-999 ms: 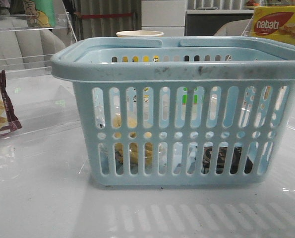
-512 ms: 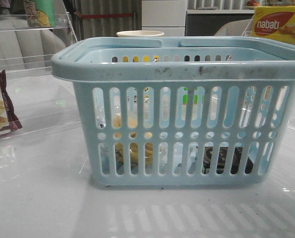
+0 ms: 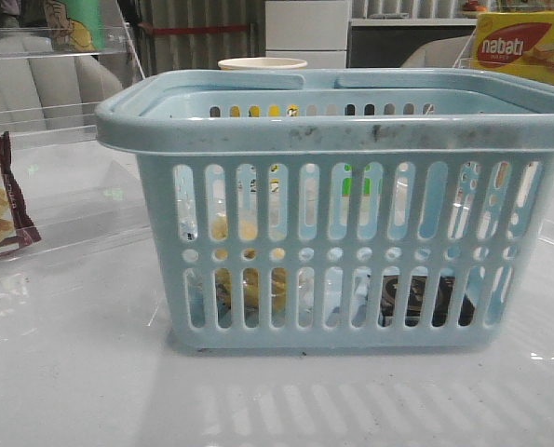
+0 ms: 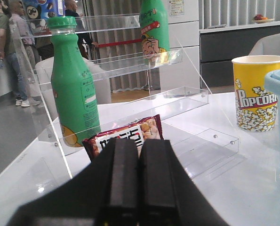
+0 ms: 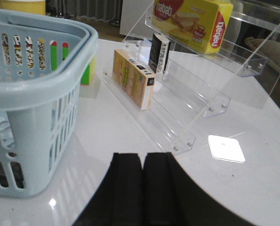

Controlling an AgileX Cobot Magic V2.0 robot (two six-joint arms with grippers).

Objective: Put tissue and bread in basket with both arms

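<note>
You can read "nabati" on the yellow box at the front view's upper right. The same box in the right wrist view shows "nabati" on its face and again on its end. The yellow cup in the left wrist view reads "POPCORN", last letter cut off. Other print is illegible.

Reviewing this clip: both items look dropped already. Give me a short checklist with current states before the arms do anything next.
1. Yellowish-tan wrapped bread inside the pale blue slotted plastic basket: ok, seen through the left slots.
2. Small dark tissue pack inside the basket: ok, low on the right.
3. Left gripper empty and shut: ok, fingers together, nothing between.
4. Right gripper empty and shut: ok.
5. Both grippers outside the basket: ok, each over white table.
6. Basket upright: ok.
</note>
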